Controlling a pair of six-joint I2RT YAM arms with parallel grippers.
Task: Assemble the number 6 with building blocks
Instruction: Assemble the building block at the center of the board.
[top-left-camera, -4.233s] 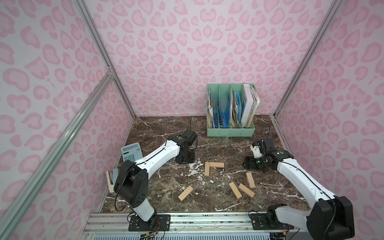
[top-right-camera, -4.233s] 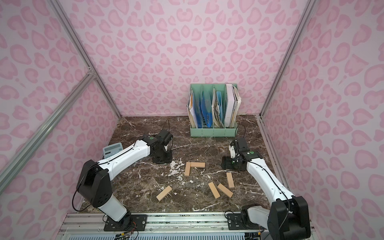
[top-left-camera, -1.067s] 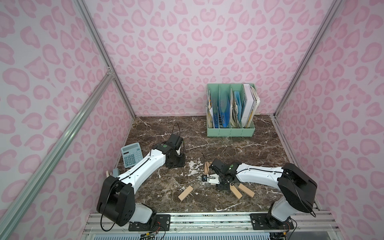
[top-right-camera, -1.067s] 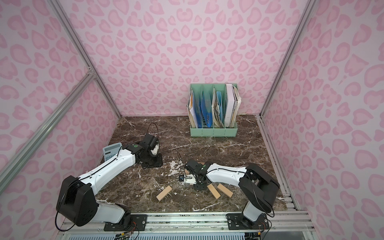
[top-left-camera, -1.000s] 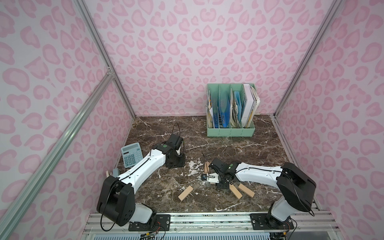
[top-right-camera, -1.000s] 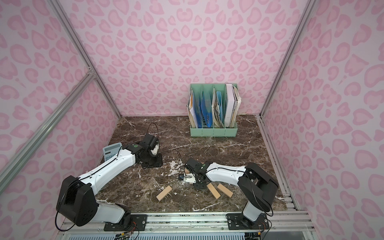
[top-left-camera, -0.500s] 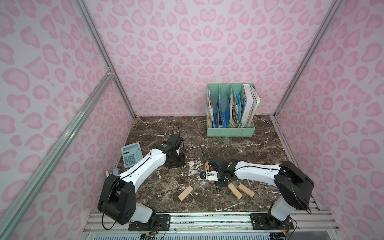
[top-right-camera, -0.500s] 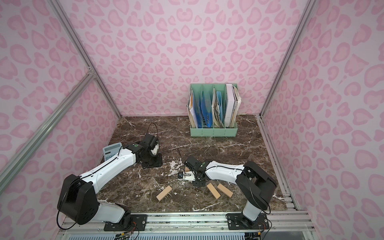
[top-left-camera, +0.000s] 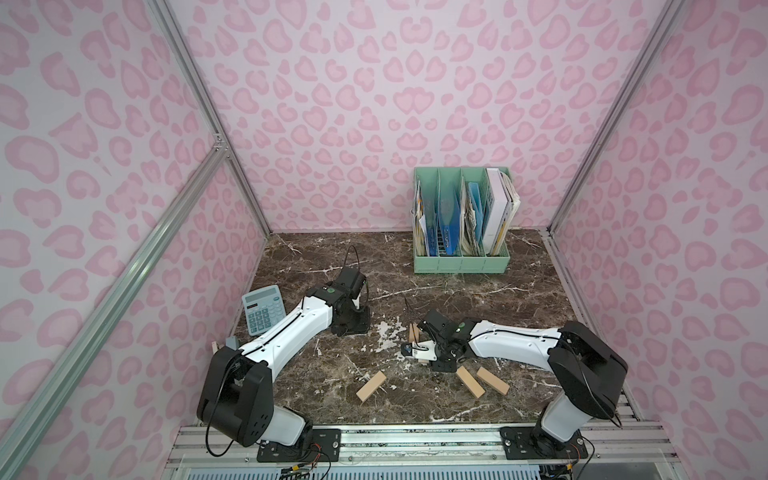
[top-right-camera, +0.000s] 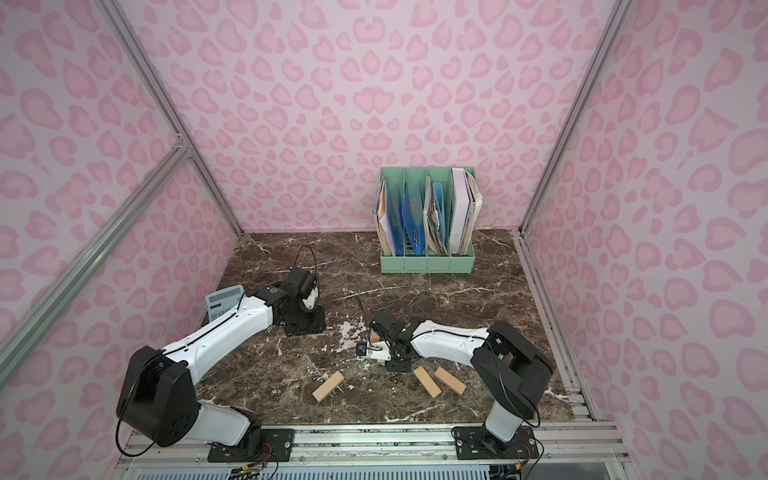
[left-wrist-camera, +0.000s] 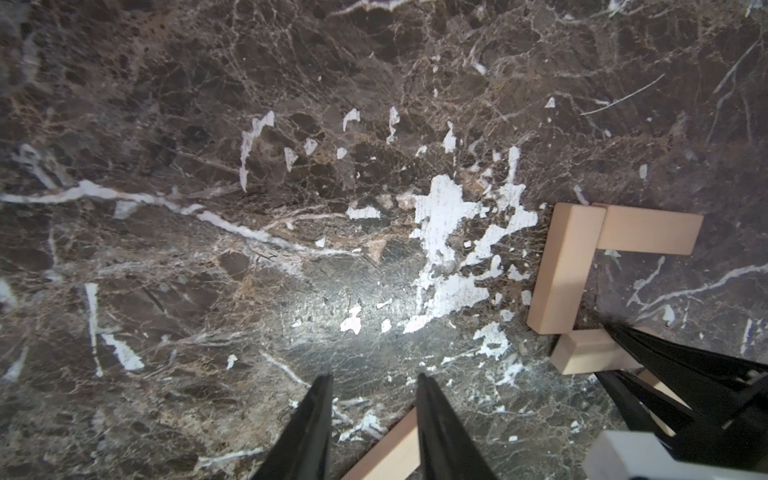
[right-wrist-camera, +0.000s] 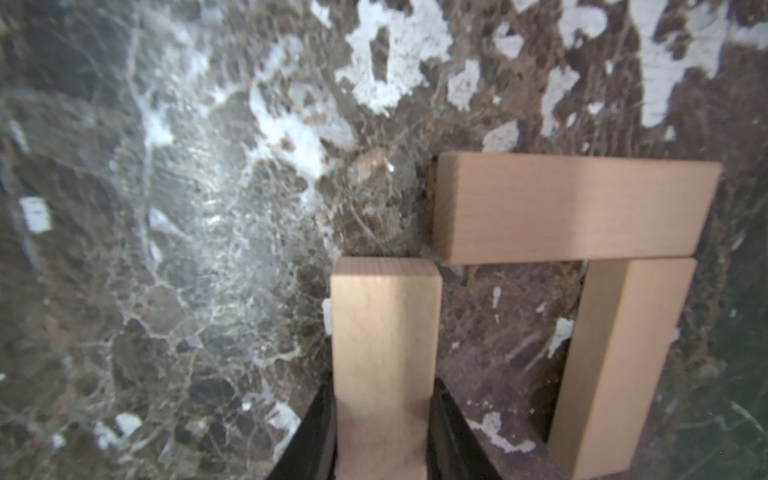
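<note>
Right wrist view: my right gripper (right-wrist-camera: 382, 388) is clamped on a building block (right-wrist-camera: 384, 324), whose long axis points straight out from between my fingers (right-wrist-camera: 311, 436). Its far end nearly meets the L of two blocks (right-wrist-camera: 573, 208) just beyond my fingertips. Before releasing, I'd set it flat and parallel to the L's far leg. My left gripper (left-wrist-camera: 374, 415) hangs slightly parted and empty.

Three pale planks (right-wrist-camera: 573, 208) make a U; three more planks (top-left-camera: 371, 386) lie loose.
</note>
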